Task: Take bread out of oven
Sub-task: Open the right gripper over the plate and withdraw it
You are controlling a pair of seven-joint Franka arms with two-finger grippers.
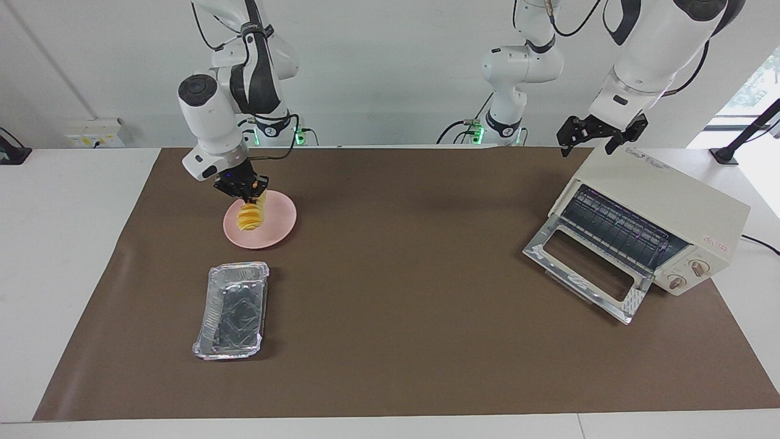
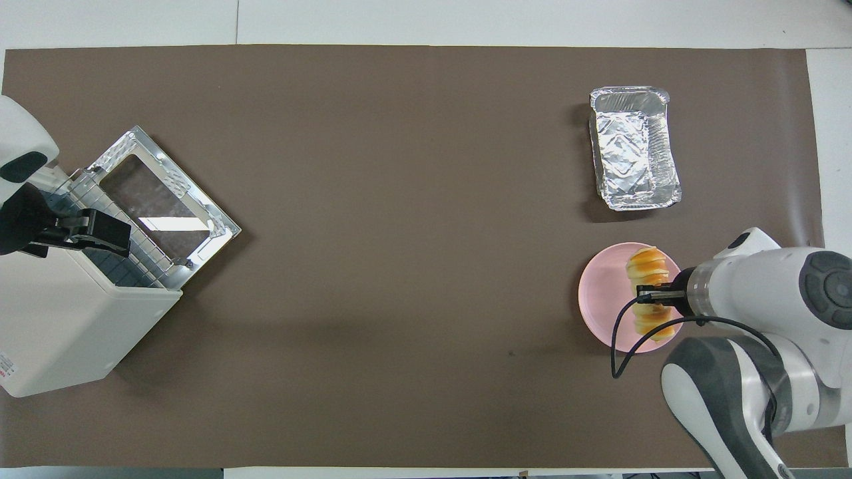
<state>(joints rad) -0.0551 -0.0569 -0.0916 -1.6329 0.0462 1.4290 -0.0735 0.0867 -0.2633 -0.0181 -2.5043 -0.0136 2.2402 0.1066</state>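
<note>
The bread [image 1: 250,217], a ridged golden-yellow loaf, hangs tilted over the pink plate [image 1: 279,228] with my right gripper [image 1: 247,194] shut on its upper part. From above, the bread [image 2: 647,264] shows across the plate [image 2: 601,299] under the right gripper [image 2: 649,293]. Whether its lower end touches the plate I cannot tell. The cream-white oven [image 1: 667,198] stands at the left arm's end of the table, its glass door [image 1: 585,268] dropped open and the wire rack bare. My left gripper [image 1: 600,137] waits open above the oven's top edge; it is also in the overhead view [image 2: 86,229].
An empty silver foil tray [image 1: 233,308] lies on the brown mat, farther from the robots than the plate, and the tray [image 2: 634,150] shows from above too. The oven [image 2: 63,319] and its open door [image 2: 163,199] take up the left arm's end.
</note>
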